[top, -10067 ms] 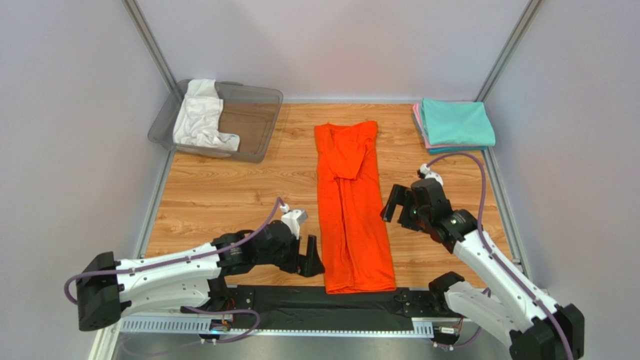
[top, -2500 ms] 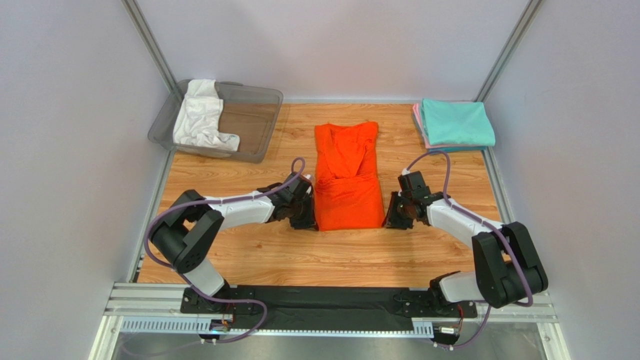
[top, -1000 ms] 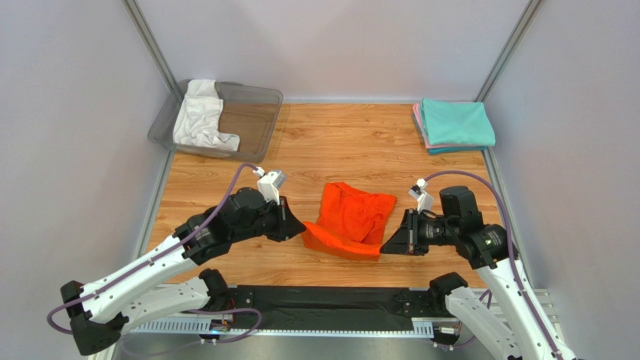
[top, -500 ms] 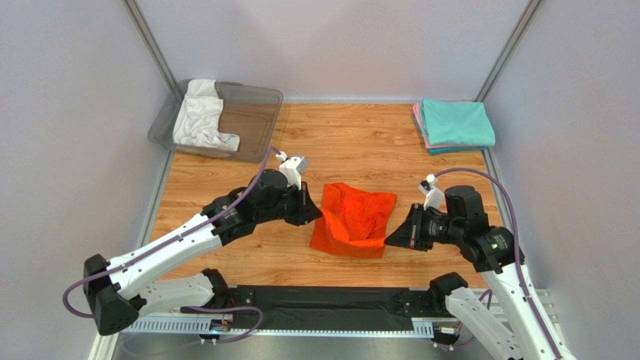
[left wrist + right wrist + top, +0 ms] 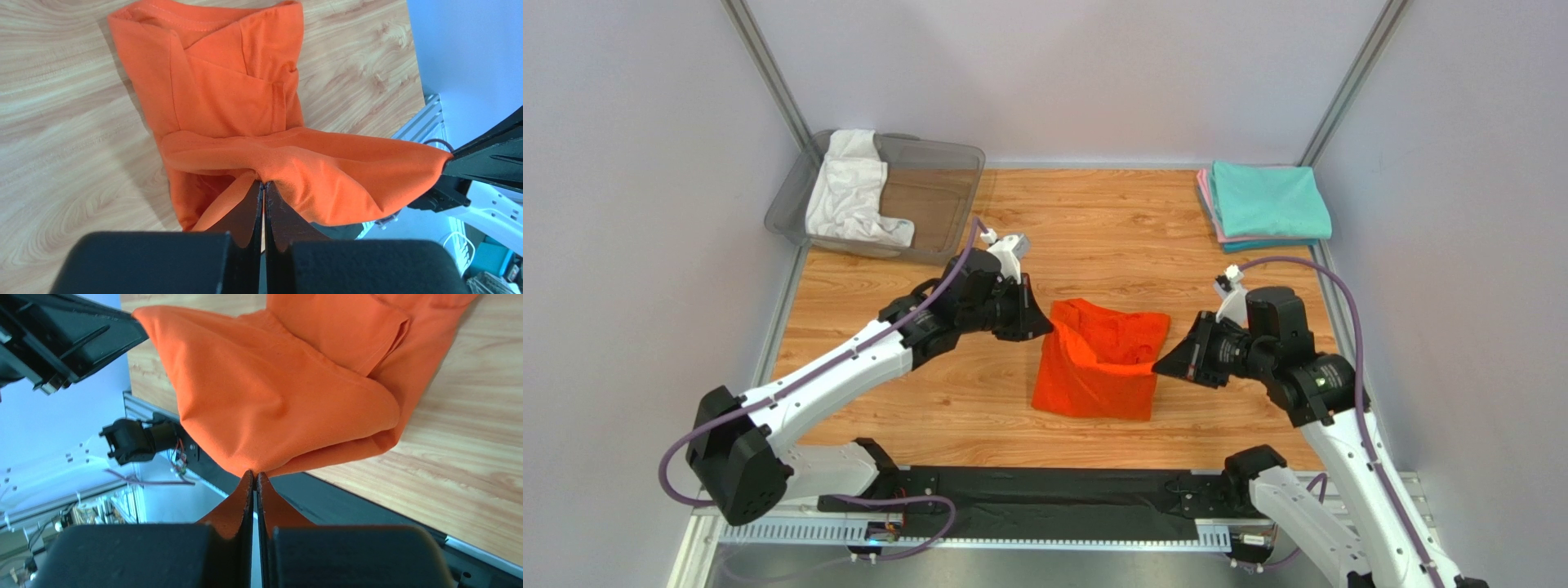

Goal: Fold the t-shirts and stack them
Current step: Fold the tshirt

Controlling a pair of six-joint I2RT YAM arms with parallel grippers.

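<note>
the robot is partway through folding a bright orange t-shirt point(image 5: 1100, 361) in the middle of a wooden table point(image 5: 891, 319). the shirt's far part lies on the wood, while its near edge is lifted and stretched between the two claws. the left claw point(image 5: 1036, 325) is pressed together on the shirt's left corner, and the right claw point(image 5: 1163, 364) pinches the right corner the same way; both wrist views show cloth nipped between thin black fingers.

this looks like the last crosswise fold. the next move probably calls for both claws to carry the raised edge away from the robot, level with each other, lay it on the far edge, then let go.

the left arm stretches diagonally from its base toward the table's middle. the right arm bends high at the elbow, its claw pointing left.

a white t-shirt point(image 5: 848, 184) hangs over a clear grey bin point(image 5: 946, 196) at far left. a folded teal t-shirt point(image 5: 1268, 200) sits on a pink one point(image 5: 1201, 194) at far right, well apart.
</note>
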